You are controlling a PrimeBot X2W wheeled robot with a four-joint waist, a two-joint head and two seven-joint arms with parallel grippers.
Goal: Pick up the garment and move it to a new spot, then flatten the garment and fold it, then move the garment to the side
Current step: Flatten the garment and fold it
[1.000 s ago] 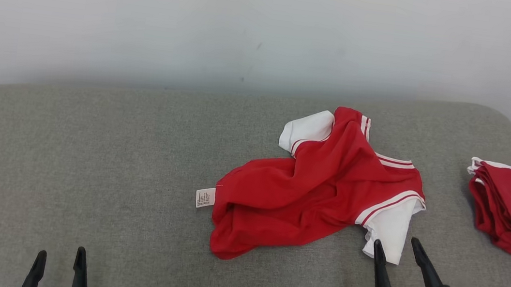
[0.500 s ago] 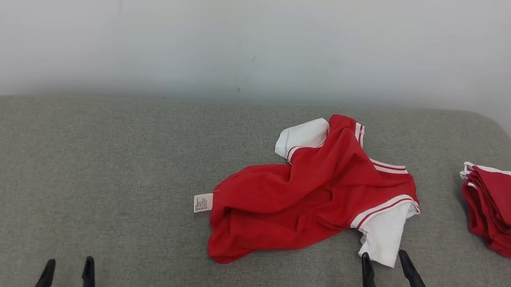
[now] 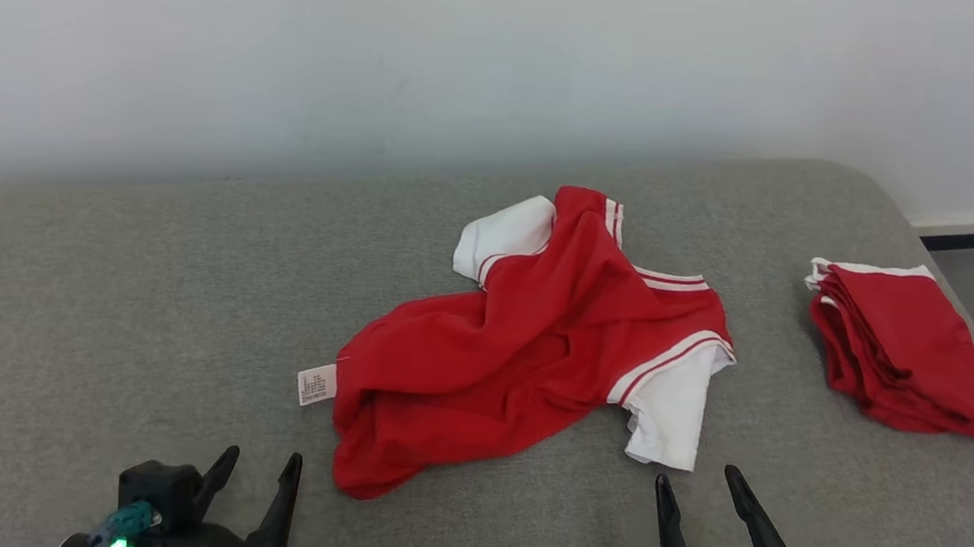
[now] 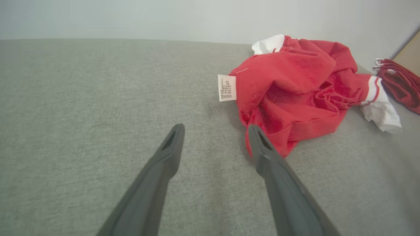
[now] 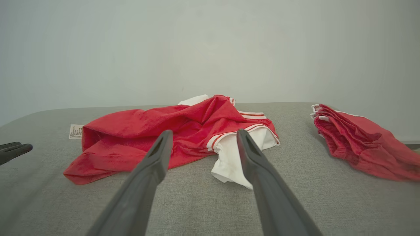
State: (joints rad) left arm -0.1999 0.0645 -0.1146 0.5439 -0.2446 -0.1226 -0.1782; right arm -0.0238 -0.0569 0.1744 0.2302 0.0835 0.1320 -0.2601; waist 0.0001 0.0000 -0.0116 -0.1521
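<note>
At the near left, the left gripper (image 3: 262,460) hangs over the grey padded surface (image 3: 77,279) with its two fingers spread and nothing between them. It sits just left of the garment's near red hem. A small white label (image 3: 316,384) sticks out from that hem's left edge. The garment (image 3: 524,352), red with white striped sleeves, lies crumpled in the middle of the surface, running from near left to far right. One white sleeve lies on its far side and the other on its near right. Just near of that near-right sleeve is the right gripper (image 3: 696,478), its fingers also spread and empty. Well to the right, a folded red stack (image 3: 905,348) rests by the surface's right edge.
</note>
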